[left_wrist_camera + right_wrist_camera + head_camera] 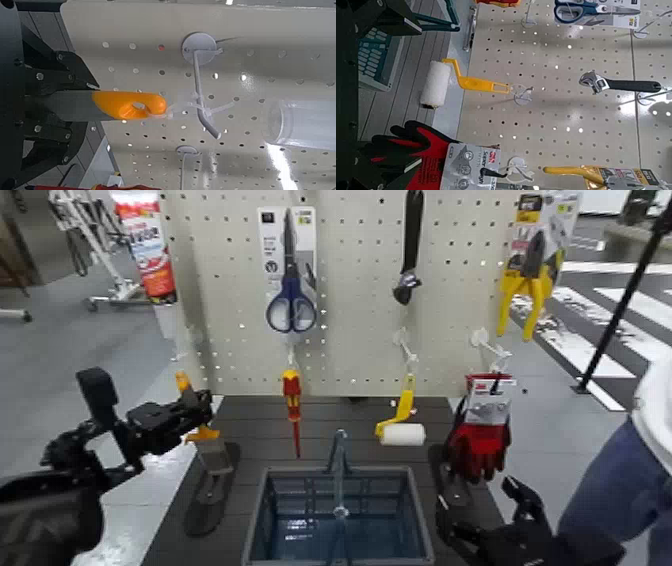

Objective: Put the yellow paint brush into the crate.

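Pegboard backed the dark table. Left end effector at left of frame gripped the yellow paint brush, bristles down. Crate sat bottom center. Right end effector idled lower right, fingers spread.

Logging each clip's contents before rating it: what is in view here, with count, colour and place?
yellow paint brush: one, orange tip, grey bristles, held by the left gripper, left of crate
crate: one, grey-blue, front centre of table
scissors: one, blue, pegboard
wrench: one, dark, pegboard
pliers: one, yellow, pegboard right
screwdriver: one, red-yellow, pegboard bottom
mini roller: one, yellow-white, beside screwdriver
gloves: one pack, red-black, right
person's leg: one, blue, far right
left gripper: black, shut on brush
right gripper: black, low right, idle
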